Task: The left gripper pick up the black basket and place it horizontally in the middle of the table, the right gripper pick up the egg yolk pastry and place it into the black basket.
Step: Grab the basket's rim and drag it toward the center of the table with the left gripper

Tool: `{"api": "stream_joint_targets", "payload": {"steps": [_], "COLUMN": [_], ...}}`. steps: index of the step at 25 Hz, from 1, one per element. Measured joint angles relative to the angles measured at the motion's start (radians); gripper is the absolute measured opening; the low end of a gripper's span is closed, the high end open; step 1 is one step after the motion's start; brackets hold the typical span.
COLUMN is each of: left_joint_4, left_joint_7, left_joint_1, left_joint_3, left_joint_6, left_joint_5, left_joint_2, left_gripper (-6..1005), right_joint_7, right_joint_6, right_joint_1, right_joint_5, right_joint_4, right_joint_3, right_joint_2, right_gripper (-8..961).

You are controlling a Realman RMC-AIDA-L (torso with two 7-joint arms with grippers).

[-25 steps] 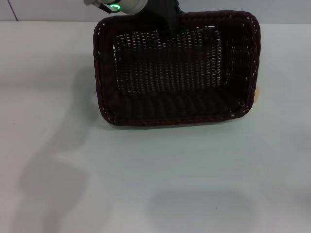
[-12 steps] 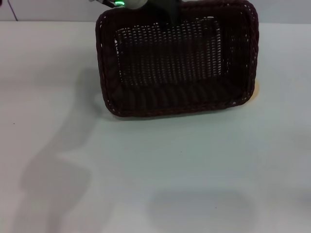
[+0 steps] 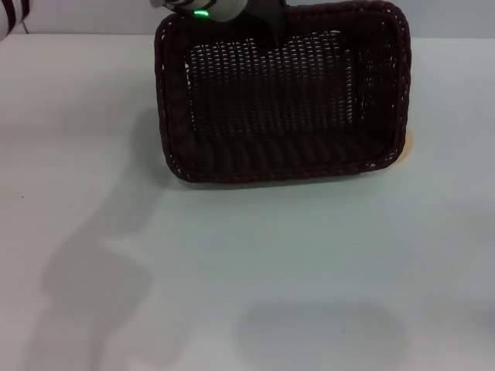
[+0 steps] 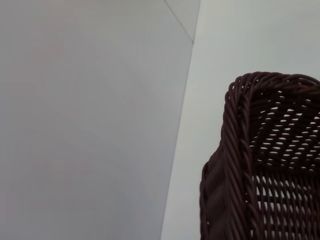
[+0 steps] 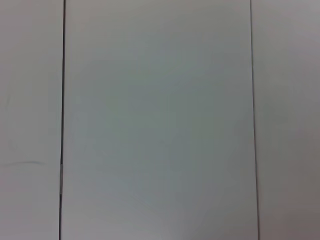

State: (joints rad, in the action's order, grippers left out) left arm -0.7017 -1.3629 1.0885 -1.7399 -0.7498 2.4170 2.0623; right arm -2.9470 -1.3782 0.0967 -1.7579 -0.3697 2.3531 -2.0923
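Basket [image 3: 282, 97] hangs tilted off the table [image 3: 247, 270] in the left gripper [image 3: 267, 19], clamped on its far rim, not yet placed; pastry [image 3: 409, 144] untouched behind it; right gripper unseen.

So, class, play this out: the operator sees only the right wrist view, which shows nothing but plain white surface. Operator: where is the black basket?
Observer: In the head view the black basket is at the far side of the table, tipped so its opening faces the camera.
Operator: What holds it like that?
Observer: The left gripper grips its far rim.
Operator: And the pastry?
Observer: Only a pale sliver of the egg yolk pastry peeks out at the basket's right edge.
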Motion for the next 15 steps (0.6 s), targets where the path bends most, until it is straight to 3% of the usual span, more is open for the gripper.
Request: {"api": "stream_joint_targets", "payload": {"steps": [15], "left_joint_4": [0.046], "left_joint_7": [-0.005], "left_joint_1": [0.004], "left_joint_3": [0.03], "left_joint_6": [0.098], "left_joint_5": [0.001], "left_joint_2": [0.004], "left_gripper": [193], "right_joint_7": [0.003], "right_joint_6": [0.011], "right_joint_1": [0.005], "right_joint_5": [-0.001], "right_joint_4": [0.0], "right_joint_3": [0.023], "right_joint_2": [0.0], "right_gripper": [729]}}
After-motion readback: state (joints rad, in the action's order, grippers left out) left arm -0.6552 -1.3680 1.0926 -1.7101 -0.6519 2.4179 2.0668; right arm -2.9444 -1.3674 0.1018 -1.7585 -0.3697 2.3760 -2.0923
